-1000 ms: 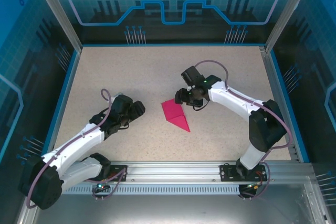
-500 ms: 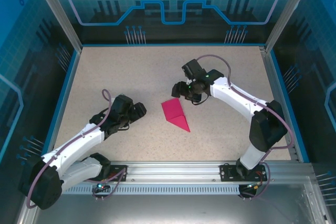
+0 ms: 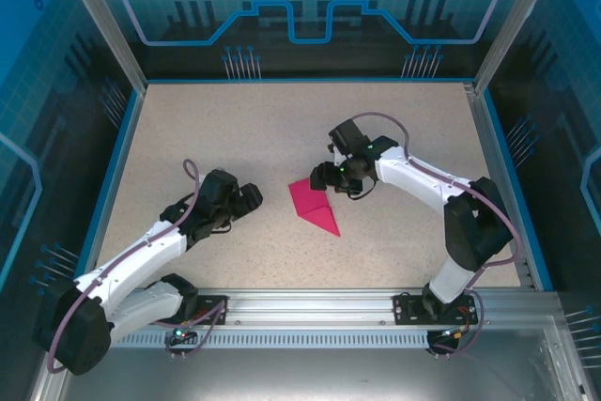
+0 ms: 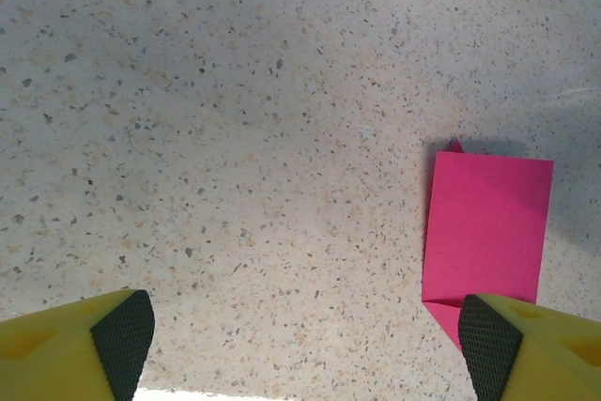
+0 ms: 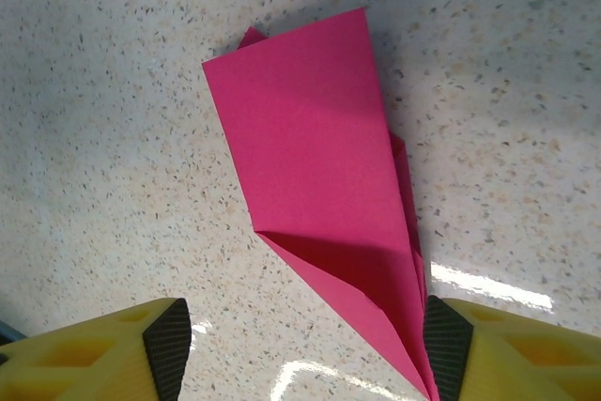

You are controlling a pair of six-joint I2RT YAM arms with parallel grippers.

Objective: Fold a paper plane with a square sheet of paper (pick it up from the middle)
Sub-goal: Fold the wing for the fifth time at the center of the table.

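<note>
The magenta paper plane [image 3: 315,206] lies flat near the table's middle as a folded pointed dart, its tip toward the near right. My right gripper [image 3: 325,176] hovers at its far, wide end. In the right wrist view the plane [image 5: 319,166] reaches down between the open fingers, and its tip lies against the right pad [image 5: 447,337]; the right gripper [image 5: 308,345] holds nothing. My left gripper [image 3: 247,197] is open to the left of the plane, a gap of bare table between them. The left wrist view has the plane [image 4: 488,232] at the right, just above the right fingertip [image 4: 488,345], and the left gripper [image 4: 305,349] is empty.
The speckled beige tabletop [image 3: 235,129] is bordered by a blue rim [image 3: 120,157] and transparent walls. A metal rail [image 3: 310,302] with the arm bases runs along the near edge.
The right gripper drew back a little from the plane's wide end, then came forward to it again. The plane and the left arm have not moved.
</note>
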